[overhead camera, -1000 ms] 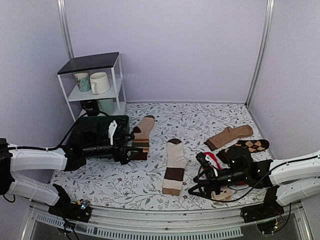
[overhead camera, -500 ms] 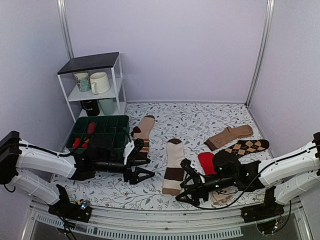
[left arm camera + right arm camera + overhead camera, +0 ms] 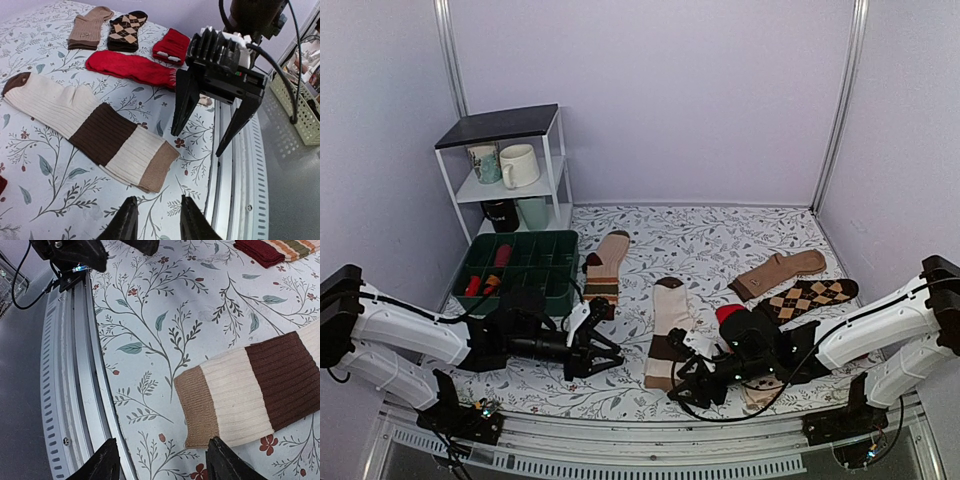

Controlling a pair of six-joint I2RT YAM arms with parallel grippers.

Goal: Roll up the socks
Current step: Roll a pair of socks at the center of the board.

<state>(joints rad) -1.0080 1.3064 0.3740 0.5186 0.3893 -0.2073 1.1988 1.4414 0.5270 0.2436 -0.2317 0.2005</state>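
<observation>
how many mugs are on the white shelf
4: a patterned mug and a cream mug on the middle shelf, a dark mug and a pale green mug below. Others may hide behind them.

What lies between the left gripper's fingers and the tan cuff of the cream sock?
Only bare floral tablecloth lies between the left gripper and the cream sock at its tan cuff; the left wrist view shows this.

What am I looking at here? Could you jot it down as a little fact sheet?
Sock to roll: cream sock with brown band, lying flat, unrolled
Left pincer: open, empty, low beside the sock's tan cuff
Right pincer: open, empty, low on the cuff's other side
Nearby: red sock, argyle sock
Contact: neither pincer touches the sock
</observation>
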